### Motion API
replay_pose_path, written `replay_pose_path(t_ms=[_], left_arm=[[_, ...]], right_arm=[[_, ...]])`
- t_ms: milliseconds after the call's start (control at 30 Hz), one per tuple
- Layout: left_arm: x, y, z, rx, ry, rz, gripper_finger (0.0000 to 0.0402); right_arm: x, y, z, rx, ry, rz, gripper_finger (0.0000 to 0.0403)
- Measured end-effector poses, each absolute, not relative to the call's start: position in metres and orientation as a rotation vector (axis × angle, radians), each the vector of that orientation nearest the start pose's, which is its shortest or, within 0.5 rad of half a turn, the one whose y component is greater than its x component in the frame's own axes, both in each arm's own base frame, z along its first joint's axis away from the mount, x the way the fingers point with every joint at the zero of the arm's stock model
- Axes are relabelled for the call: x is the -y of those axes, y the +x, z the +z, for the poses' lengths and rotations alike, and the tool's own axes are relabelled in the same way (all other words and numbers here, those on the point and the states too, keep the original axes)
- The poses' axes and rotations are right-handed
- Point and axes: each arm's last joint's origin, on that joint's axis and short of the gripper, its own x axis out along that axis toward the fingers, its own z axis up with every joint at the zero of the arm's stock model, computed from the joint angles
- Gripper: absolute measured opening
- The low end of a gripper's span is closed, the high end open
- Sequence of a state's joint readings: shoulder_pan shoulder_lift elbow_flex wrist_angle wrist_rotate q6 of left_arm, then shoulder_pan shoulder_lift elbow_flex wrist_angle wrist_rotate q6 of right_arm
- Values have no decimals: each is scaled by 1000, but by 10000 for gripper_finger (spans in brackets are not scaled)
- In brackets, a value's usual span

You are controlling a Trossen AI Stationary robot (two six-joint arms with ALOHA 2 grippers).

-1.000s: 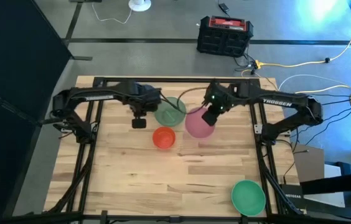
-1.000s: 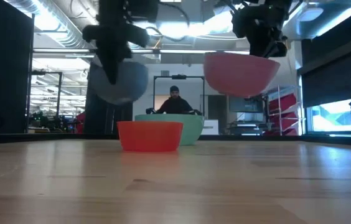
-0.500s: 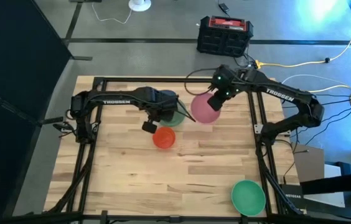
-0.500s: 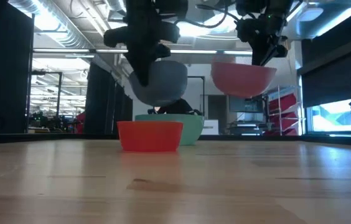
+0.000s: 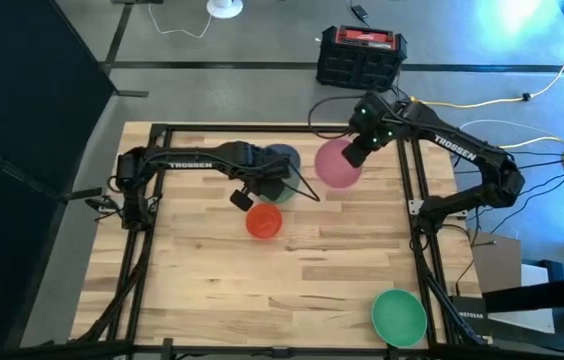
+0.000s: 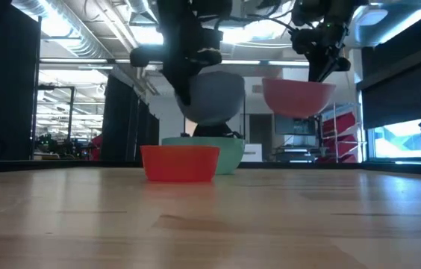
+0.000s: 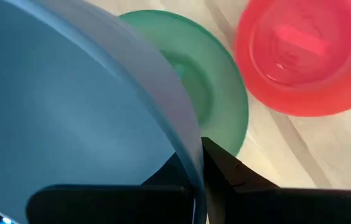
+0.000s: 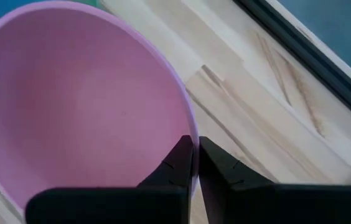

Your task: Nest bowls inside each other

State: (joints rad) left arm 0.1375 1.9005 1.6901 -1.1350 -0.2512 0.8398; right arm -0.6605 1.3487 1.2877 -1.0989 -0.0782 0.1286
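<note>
My left gripper is shut on a blue-grey bowl, which hangs over a green bowl resting on its base on the table. An orange-red bowl stands just in front of that green bowl. To the right of the blue-grey bowl, my right gripper is shut on a pink bowl, carried high above the table. A second green bowl sits alone at the near right corner. My left gripper pinches the blue-grey bowl's rim, one finger inside the bowl and one finger outside. The fingers slant down from above. The bowl is lifted clear and tilted, above the green bowl. My right gripper pinches the pink bowl's rim on its right side, one finger inside and one outside the wall. The fingers slant down from above. The bowl hangs clear of the table, mouth up and nearly level.
A black metal frame runs around the wooden tabletop. The near half of the table is bare wood except for the second green bowl. A black and red case lies on the floor beyond the far edge. A person shows far behind the bowls in the low view.
My left gripper has carried the blue-grey bowl toward the table's right, over the green bowl, rolling its wrist as it went. My right gripper has taken the pink bowl toward the far right of the table and slightly up. Both have stayed shut.
</note>
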Motion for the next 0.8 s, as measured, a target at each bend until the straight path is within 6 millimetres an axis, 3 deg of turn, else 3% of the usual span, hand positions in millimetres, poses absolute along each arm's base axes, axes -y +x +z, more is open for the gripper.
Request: replay_pose_path(t_ms=[167,800], left_arm=[[-60,383,244,-1478,764,-304,0],[-61,386,213,-1645,642,-181,1]], right_arm=[[157,192,317,-1068,544,-594,0],[155,190,316,-1110,535,-565,0]])
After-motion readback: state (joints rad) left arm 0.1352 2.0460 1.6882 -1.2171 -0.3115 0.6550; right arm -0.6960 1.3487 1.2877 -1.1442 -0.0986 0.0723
